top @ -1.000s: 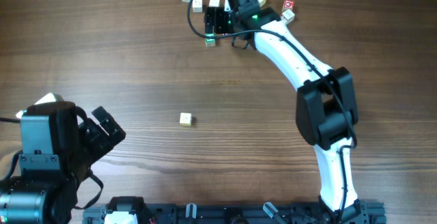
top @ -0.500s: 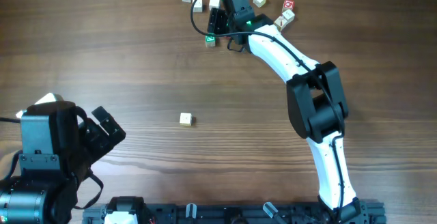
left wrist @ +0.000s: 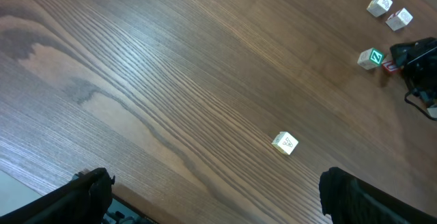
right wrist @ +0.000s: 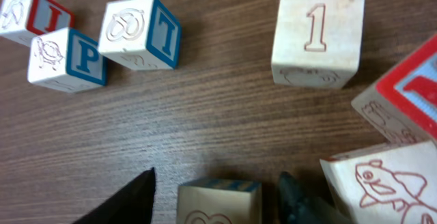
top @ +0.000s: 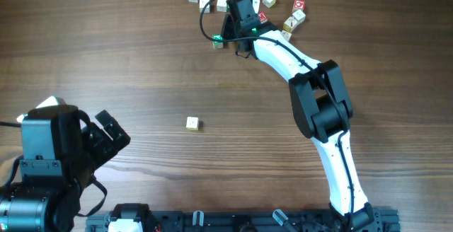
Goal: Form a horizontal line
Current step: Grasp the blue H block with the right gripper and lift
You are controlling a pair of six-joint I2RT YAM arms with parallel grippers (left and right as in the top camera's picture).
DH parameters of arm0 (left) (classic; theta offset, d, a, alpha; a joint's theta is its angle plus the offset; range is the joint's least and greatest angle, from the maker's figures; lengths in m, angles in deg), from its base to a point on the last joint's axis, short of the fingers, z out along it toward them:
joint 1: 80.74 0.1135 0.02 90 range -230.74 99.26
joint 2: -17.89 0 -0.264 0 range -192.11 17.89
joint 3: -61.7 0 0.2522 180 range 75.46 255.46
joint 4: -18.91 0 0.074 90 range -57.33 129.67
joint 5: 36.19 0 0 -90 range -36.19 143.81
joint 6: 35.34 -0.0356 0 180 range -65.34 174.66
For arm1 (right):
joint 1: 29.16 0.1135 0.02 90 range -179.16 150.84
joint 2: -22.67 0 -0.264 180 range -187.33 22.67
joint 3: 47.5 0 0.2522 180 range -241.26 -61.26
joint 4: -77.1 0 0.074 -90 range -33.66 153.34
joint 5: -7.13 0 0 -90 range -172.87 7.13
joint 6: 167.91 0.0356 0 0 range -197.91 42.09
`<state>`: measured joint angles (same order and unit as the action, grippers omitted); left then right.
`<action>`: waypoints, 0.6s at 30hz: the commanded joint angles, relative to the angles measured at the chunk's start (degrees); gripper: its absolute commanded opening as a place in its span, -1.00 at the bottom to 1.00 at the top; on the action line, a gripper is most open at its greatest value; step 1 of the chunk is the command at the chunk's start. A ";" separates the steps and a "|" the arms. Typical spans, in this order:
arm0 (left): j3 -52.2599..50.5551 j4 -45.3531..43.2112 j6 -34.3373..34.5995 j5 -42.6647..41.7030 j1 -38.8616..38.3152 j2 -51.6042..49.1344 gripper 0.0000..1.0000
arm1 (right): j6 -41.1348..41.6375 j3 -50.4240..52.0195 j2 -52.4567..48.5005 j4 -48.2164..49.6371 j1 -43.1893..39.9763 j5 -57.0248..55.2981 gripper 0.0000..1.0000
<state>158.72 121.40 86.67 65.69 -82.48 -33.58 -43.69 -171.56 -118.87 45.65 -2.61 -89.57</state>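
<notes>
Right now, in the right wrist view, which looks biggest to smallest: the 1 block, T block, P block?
Largest: 1 block, though it may just be nearer the camera.
Then: T block and P block look alike, so I won't rank them.

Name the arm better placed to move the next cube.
Right. The right tool brackets a cube in the far cluster, jaws not yet touching it. The left tool sits wide open at the near left, far from that cluster.

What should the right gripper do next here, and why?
Probably close the jaws. In the right wrist view a cube sits centred between the right gripper's fingers, with a small gap on each side, so it looks framed but not yet pinched.
</notes>
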 commanded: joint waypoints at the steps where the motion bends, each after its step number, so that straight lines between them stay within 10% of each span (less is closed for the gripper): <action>1: 0.15 -0.07 -0.07 -0.50 0.37 0.09 1.00 | -2.10 -0.68 -1.18 -0.31 -0.15 -1.29 0.09; 18: 0.15 -0.07 -0.07 -0.50 0.37 0.09 1.00 | -7.28 -0.70 6.29 -7.48 -0.15 -1.27 -0.52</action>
<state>158.70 121.40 86.67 65.69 -82.48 -33.58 -50.36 -172.11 -118.12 40.91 -2.61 -90.38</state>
